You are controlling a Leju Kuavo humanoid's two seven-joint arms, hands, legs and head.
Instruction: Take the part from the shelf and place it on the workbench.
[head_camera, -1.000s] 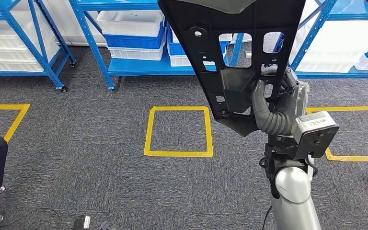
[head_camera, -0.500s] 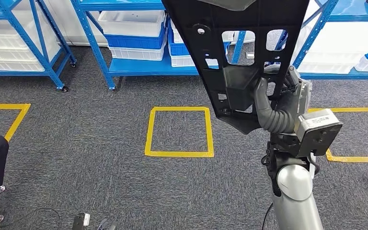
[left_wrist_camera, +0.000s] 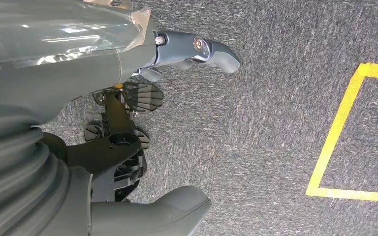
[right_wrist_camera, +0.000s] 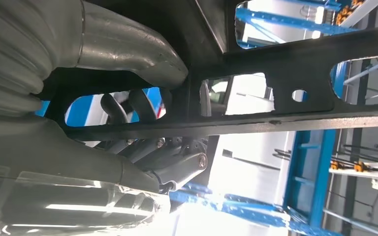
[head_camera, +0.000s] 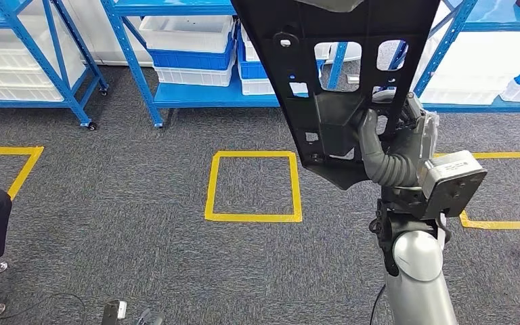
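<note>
The right hand (head_camera: 386,145) grips the large black perforated plastic part (head_camera: 338,74), held at about the same height as 1 second ago; no surface appears yet.

Open carpet (head_camera: 142,223) ahead and left; blue shelves (head_camera: 196,95) bar the far side; held black part (head_camera: 332,68) blocks the upper centre.

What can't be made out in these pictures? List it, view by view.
- Head view: the top of the black part is cut off by the upper edge.
- Head view: the part hides most of the right hand's fingers and some of the blue shelf behind.
- Right wrist view: the thumb and part block the room; background glare.
- Left wrist view: the left hand is partly cut off.
</note>
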